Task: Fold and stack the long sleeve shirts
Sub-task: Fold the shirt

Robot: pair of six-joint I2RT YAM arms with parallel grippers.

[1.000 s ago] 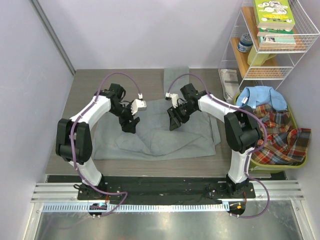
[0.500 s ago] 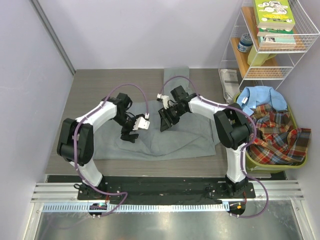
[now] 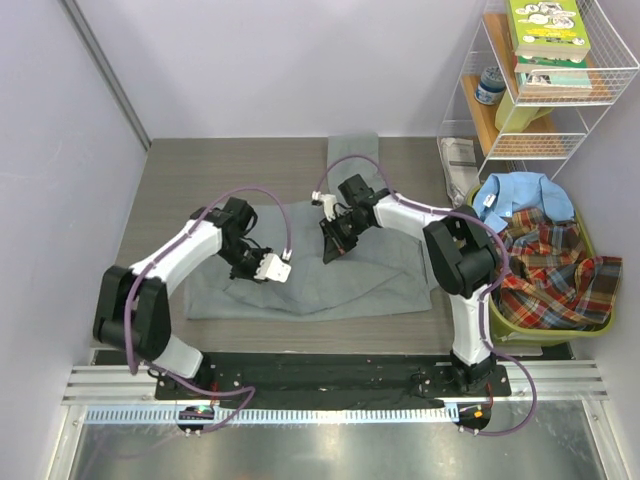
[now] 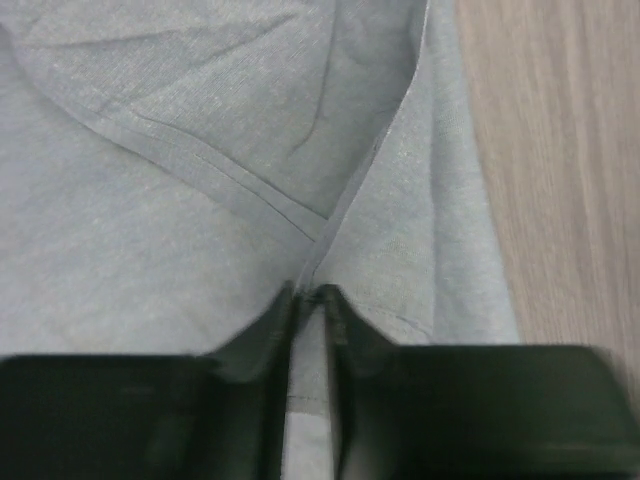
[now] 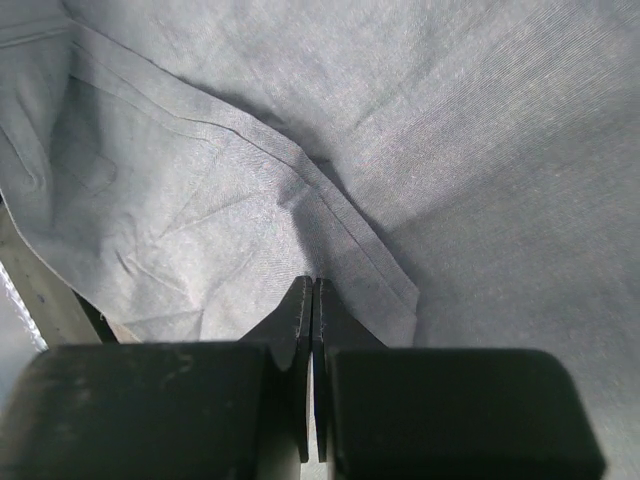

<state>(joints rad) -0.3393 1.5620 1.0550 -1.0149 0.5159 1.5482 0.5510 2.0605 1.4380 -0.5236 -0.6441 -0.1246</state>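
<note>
A grey long sleeve shirt (image 3: 350, 285) lies spread over the middle of the wooden table (image 3: 170, 180). My left gripper (image 3: 246, 268) is low over its left part. In the left wrist view the gripper (image 4: 310, 292) is closing, its tips at a raised fold edge of the grey shirt (image 4: 200, 220). My right gripper (image 3: 330, 250) is down on the shirt's middle. In the right wrist view the gripper (image 5: 315, 282) has its jaws pressed together at a crease of the grey cloth (image 5: 480, 150). A light blue shirt (image 3: 520, 195) and a plaid shirt (image 3: 555, 270) lie in the basket.
A green basket (image 3: 590, 330) stands at the table's right edge. Behind it a white wire shelf (image 3: 480, 90) carries books. More grey cloth (image 3: 352, 150) lies at the table's far edge, with a white packet (image 3: 460, 155) next to it. Bare wood (image 4: 560, 150) shows at the right of the left wrist view.
Both grippers have come down onto the grey shirt and gone from open to shut or nearly shut. The left one moved toward the near left, the right one drifted left.
</note>
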